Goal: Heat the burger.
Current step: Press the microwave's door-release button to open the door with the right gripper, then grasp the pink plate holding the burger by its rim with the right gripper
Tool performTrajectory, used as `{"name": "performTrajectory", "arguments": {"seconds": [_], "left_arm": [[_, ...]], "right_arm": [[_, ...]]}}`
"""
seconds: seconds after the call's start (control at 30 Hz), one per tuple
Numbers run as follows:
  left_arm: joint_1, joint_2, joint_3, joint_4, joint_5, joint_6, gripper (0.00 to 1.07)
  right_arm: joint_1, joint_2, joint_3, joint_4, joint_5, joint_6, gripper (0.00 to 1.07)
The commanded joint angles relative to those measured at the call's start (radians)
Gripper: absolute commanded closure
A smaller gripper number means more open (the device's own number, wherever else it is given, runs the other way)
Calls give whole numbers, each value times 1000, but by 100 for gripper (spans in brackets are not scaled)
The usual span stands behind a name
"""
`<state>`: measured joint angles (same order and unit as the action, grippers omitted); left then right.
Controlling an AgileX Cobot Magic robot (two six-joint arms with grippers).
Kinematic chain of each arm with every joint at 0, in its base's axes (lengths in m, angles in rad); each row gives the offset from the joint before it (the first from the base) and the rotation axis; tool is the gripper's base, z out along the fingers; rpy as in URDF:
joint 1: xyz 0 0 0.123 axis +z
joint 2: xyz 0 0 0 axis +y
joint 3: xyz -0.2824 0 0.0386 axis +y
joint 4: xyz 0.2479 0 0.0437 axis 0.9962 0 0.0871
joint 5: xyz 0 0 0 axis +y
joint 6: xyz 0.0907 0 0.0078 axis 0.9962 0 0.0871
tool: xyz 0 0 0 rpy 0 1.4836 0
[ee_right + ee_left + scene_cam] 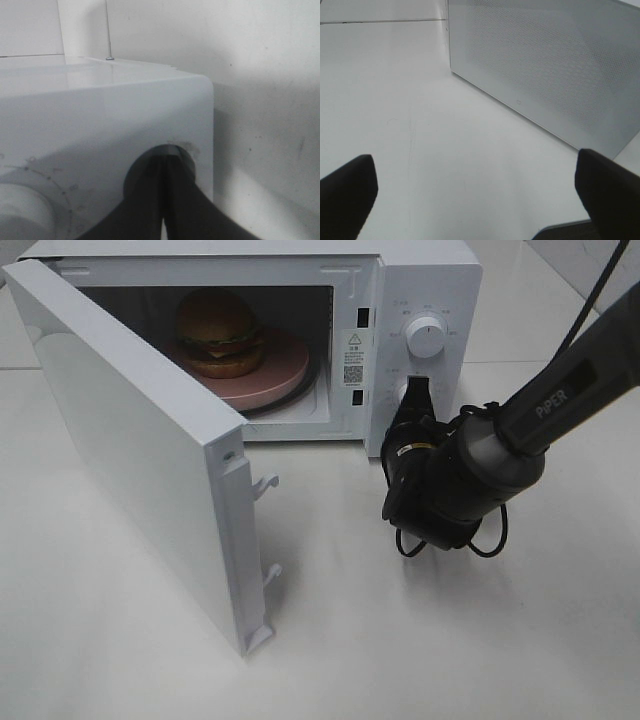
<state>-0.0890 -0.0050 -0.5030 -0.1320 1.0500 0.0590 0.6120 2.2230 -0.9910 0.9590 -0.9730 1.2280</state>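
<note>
Nearest to us, the white microwave door (130, 440) stands swung wide open towards the camera, its latch hooks showing on the free edge. Behind it sits the white microwave (420, 280) on a pale table (450, 640).

Inside the open cavity, the burger (218, 332) rests on a round pink plate (275, 375), towards the left and back of the chamber. We can see its brown bun, a green frill and a dark patty.

On the right, a black arm reaches in. The right gripper (416, 390) has its two fingers pressed together and holds nothing. Its tips meet the control panel just below the round white dial (427, 337). In the right wrist view, the joined tips (165, 165) sit at a round dark shape on the panel.

The left gripper (475, 200) is out of the overhead view. Its wrist view shows two black fingers (347, 195) spread far apart over bare table, holding nothing, near a white panel with fine dots (545, 65).
</note>
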Motion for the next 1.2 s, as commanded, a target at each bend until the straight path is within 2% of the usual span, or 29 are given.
{"name": "performTrajectory", "arguments": {"seconds": [0.03,0.3,0.47,0.67,0.8,0.97,1.2], "left_arm": [[2,-19,3,-1,-14,-7,6],[2,-19,3,-1,-14,-7,6],[2,-19,3,-1,-14,-7,6],[2,-19,3,-1,-14,-7,6],[2,-19,3,-1,-14,-7,6],[2,-19,3,-1,-14,-7,6],[2,-19,3,-1,-14,-7,6]], "right_arm": [[-38,-7,-67,-121,-120,1,107],[-38,-61,3,-119,-58,1,107],[-35,-105,65,-172,75,0,107],[-35,-141,102,-172,157,-18,107],[-35,-191,135,-163,281,-95,107],[-35,-233,168,-163,313,-141,107],[-35,-349,241,-166,421,-334,107]]}}
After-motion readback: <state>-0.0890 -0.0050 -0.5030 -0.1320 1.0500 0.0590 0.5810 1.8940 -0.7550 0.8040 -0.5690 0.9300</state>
